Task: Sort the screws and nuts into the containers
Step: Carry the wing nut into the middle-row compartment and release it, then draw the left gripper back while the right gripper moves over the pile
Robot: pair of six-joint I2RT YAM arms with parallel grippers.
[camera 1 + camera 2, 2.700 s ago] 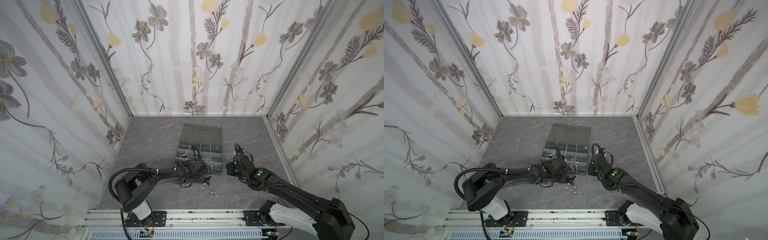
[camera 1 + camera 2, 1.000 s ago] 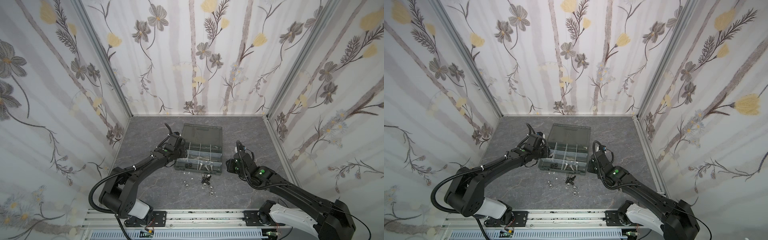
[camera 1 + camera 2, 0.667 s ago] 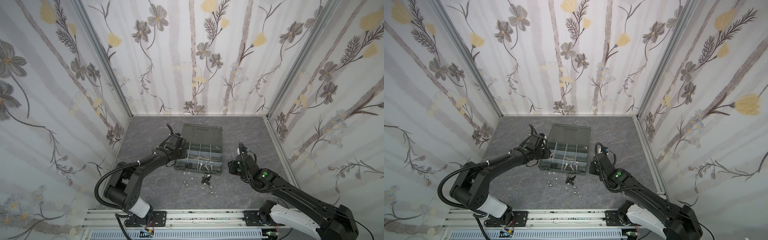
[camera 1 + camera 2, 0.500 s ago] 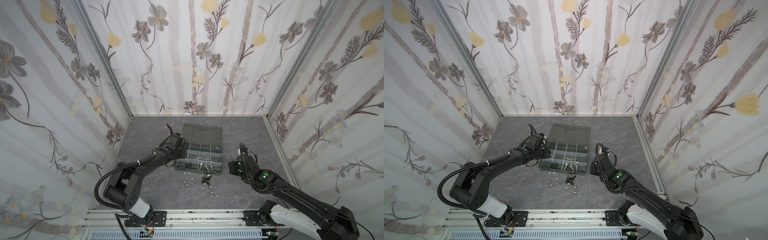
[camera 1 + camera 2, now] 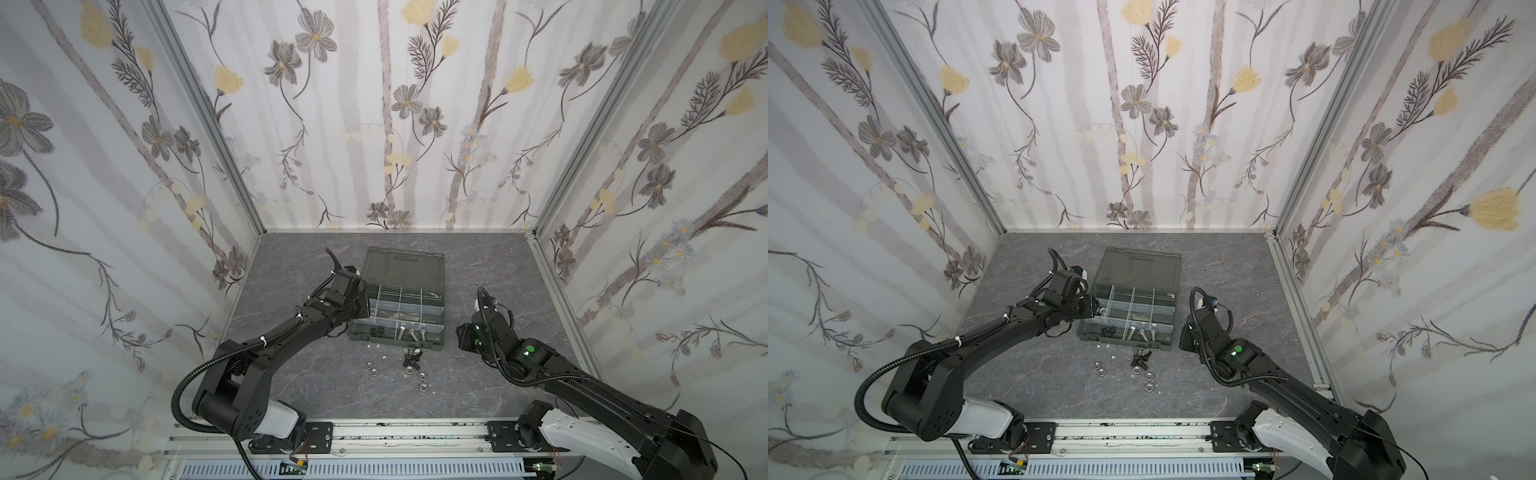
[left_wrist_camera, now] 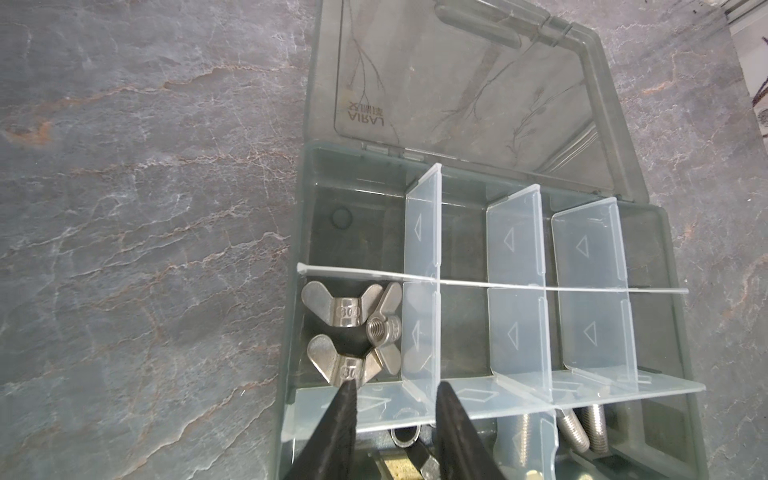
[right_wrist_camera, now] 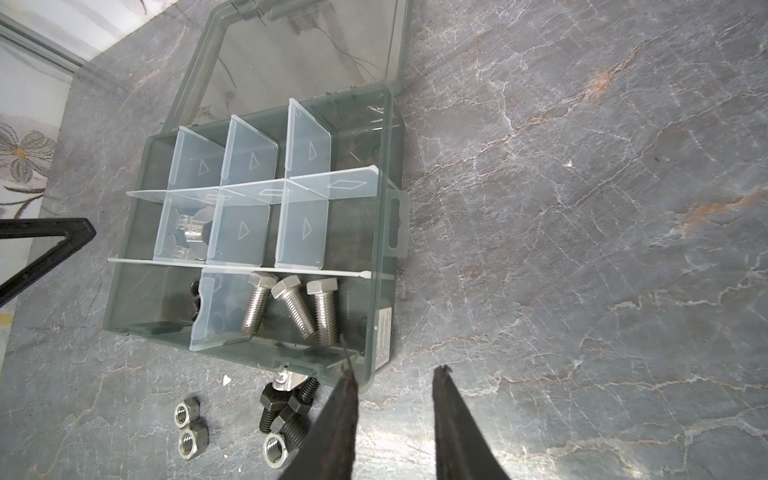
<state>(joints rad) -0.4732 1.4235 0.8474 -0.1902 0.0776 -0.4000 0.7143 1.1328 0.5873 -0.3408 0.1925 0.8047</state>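
Grey marbled tabletop (image 7: 582,208), walled on three sides by floral paper. At the 9 o'clock edge of the open case (image 6: 676,316), the left gripper (image 6: 395,386) hangs low, its jaws parted with nothing between them. It is above a compartment holding three silver wing nuts (image 6: 345,316). One fingertip (image 6: 345,415) sits right by a wing; contact cannot be judged. Lifting out carelessly could hook that wing and flick a nut into the neighbouring compartment. It could also catch the thin clear dividers (image 6: 519,291) and pull one loose. The right gripper (image 7: 395,370), also parted and empty, hovers near the case's 4 o'clock corner, beside three silver bolts (image 7: 291,307) lying in the front row. A reach from there could bump the light case and slide it. At 6 o'clock from the case, unsorted pieces lie on the table. Silver nuts (image 7: 191,428) lie scattered, and black bolts (image 7: 286,411) are heaped with a stray wing nut (image 7: 286,378) against the front wall. A pinch into that heap may grab two pieces or send a nut rolling away.
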